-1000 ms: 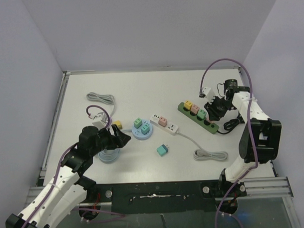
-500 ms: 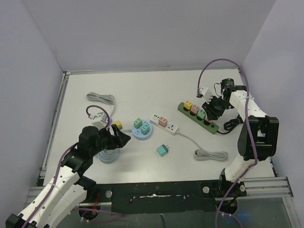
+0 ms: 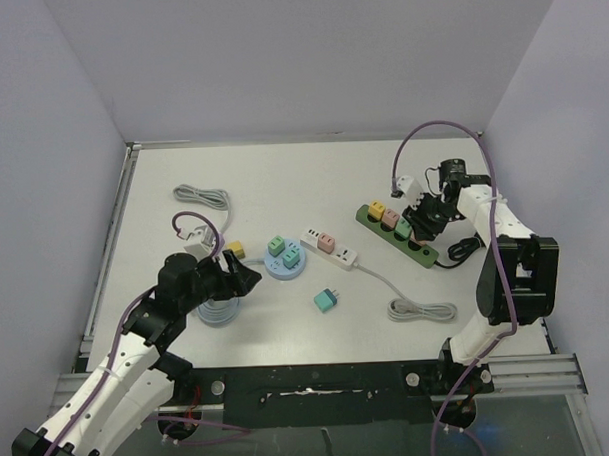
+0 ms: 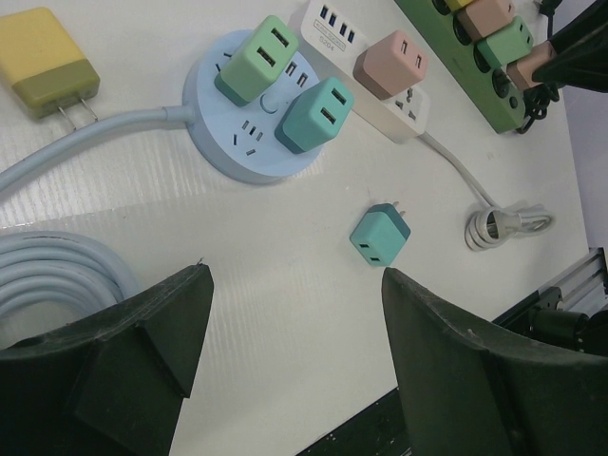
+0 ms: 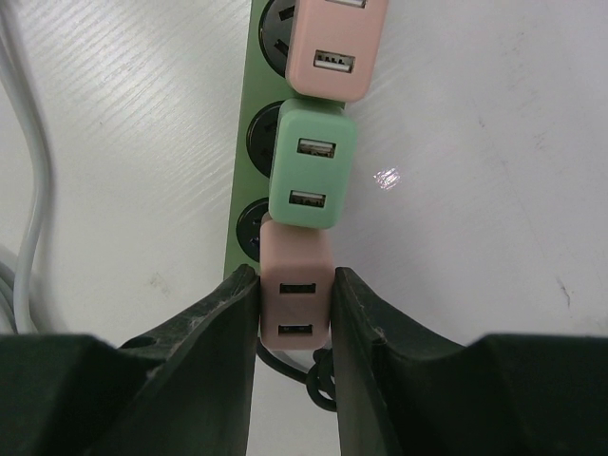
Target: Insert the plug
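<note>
Right pincer (image 5: 295,277) clenched on pink plug adapter (image 5: 296,318), one finger on each side. Adapter stood over end socket of green power strip (image 5: 258,90), touching mint adapter (image 5: 312,169) next in row. Depth of seating could not be told.

Left pincer (image 4: 296,318) released, jaws wide, holding nothing. Hung above coiled grey cable (image 4: 47,275), beside round blue socket hub (image 4: 237,157).

Loose teal adapter (image 4: 379,236) lay on desk (image 4: 190,247), apart from both pincers.
</note>
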Motion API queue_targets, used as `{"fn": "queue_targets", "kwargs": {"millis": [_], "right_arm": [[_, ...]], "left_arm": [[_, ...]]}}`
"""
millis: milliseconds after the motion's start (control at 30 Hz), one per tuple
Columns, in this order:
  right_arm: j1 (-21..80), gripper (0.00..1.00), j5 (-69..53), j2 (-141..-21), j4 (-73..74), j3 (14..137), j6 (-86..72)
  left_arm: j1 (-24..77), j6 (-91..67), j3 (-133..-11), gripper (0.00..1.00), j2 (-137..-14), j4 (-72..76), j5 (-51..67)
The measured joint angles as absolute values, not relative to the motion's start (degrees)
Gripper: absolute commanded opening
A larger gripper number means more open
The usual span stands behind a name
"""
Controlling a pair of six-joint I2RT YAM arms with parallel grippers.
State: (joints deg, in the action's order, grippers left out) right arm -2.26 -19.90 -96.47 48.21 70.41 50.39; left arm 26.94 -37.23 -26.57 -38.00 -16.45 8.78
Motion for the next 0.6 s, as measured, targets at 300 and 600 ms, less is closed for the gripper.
{"fn": "queue_targets", "kwargs": {"millis": [300, 600], "right_arm": [[-2.2, 0.0, -20.1, -97.3, 44.4, 67.3, 48.8], [-2.2, 0.0, -20.1, -97.1, 43.4, 66.7, 48.0]], "left_arm": [[26.9, -37.2, -26.5, 0.7, -37.5, -16.4, 8.8], [26.9, -37.2, -26.4, 0.7, -37.2, -16.4, 8.8]]}}
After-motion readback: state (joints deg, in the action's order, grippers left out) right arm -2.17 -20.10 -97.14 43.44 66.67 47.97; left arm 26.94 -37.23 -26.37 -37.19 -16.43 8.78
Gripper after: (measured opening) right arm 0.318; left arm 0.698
